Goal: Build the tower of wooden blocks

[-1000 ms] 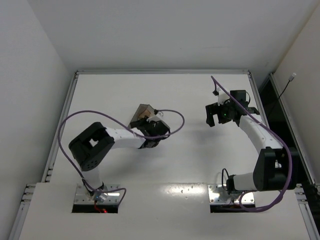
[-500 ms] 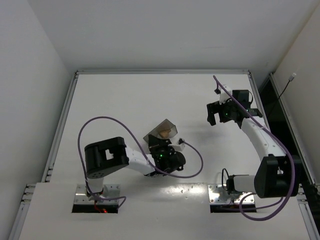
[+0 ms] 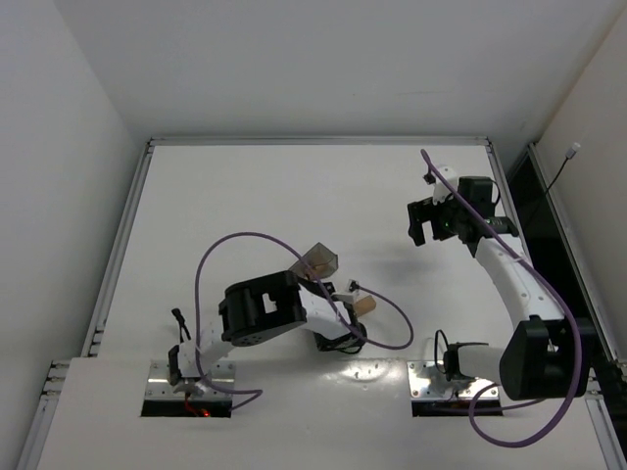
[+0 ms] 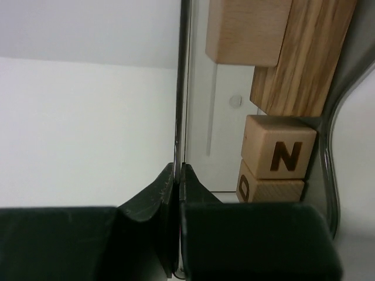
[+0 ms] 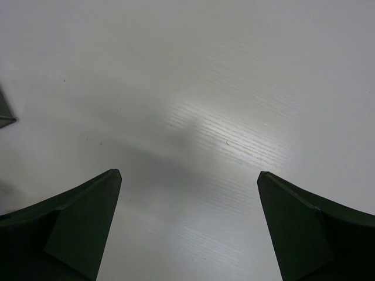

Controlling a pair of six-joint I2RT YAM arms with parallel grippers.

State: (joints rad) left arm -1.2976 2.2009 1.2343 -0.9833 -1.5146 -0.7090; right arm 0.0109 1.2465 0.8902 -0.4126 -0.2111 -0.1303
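Jaws of left gripper point(image 4: 177, 171) pinch the plastic bin point(image 4: 182, 88) wall, wood blocks point(image 4: 280, 155) inside; right gripper point(image 5: 187, 174) jaws spread.

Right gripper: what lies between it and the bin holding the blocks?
Only bare table separates the right gripper from the bin, in the top view.

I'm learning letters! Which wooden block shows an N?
The middle cube, just above the D cube in the left wrist view; the plain block higher up shows no letter.

Wood blocks point(image 4: 280, 153) inside bin point(image 4: 182, 88)
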